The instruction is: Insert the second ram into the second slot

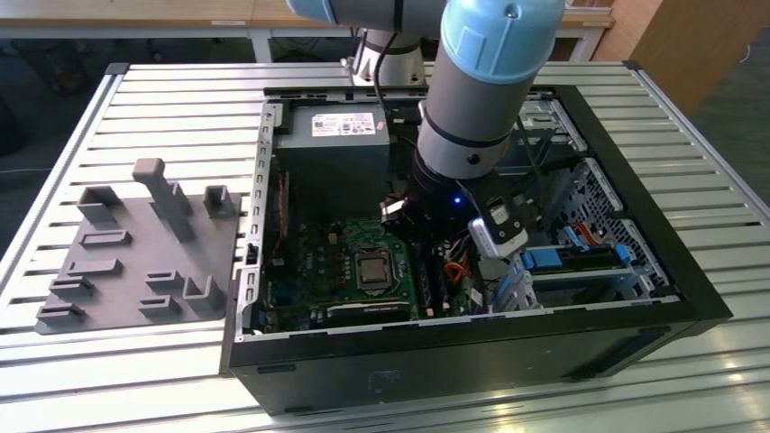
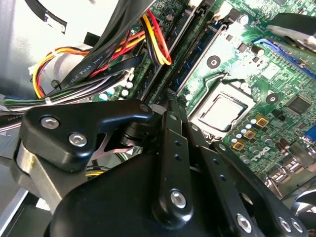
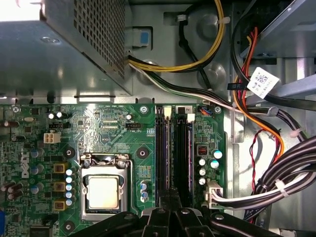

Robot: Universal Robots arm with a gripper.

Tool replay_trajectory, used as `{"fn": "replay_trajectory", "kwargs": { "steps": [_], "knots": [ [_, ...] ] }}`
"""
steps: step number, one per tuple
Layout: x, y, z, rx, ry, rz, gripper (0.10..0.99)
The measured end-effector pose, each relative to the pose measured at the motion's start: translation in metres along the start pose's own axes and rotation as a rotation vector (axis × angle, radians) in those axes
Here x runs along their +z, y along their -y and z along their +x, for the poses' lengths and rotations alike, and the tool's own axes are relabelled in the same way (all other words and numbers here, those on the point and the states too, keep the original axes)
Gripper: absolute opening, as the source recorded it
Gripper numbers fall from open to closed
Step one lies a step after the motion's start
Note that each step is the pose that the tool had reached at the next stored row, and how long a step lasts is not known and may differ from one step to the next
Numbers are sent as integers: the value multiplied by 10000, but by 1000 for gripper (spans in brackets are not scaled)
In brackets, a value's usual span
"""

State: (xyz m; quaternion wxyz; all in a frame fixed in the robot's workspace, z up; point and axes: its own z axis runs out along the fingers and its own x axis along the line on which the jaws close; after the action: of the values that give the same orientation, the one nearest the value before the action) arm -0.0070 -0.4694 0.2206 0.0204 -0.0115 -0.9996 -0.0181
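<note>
Tool [image 3: 170, 210] low over memory slots [image 3: 175, 153] inside computer case [image 1: 673, 298], fingers pinched narrow, maybe pressing second ram [image 3: 167, 148] down. Push must go straight down.

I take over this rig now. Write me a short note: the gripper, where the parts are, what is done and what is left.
Gripper: inside the open computer case, fingertips drawn together, directly over the two black memory slots beside the processor socket.
Second ram: it is not between the fingertips, probably already in its slot.
Done: the arm has reached the slots.
Left: confirm that the stick is fully seated in the second slot.
</note>
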Motion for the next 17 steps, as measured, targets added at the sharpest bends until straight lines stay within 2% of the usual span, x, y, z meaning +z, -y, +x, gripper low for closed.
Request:
{"fn": "replay_trajectory", "kwargs": {
  "steps": [11, 14, 17],
  "knots": [
    [59, 3, -2, 0, -3, 9, 102],
    [24, -4, -2, -1, 9, -30, 102],
    [-45, -2, 2, 0, 0, -3, 102]
  ]
}}
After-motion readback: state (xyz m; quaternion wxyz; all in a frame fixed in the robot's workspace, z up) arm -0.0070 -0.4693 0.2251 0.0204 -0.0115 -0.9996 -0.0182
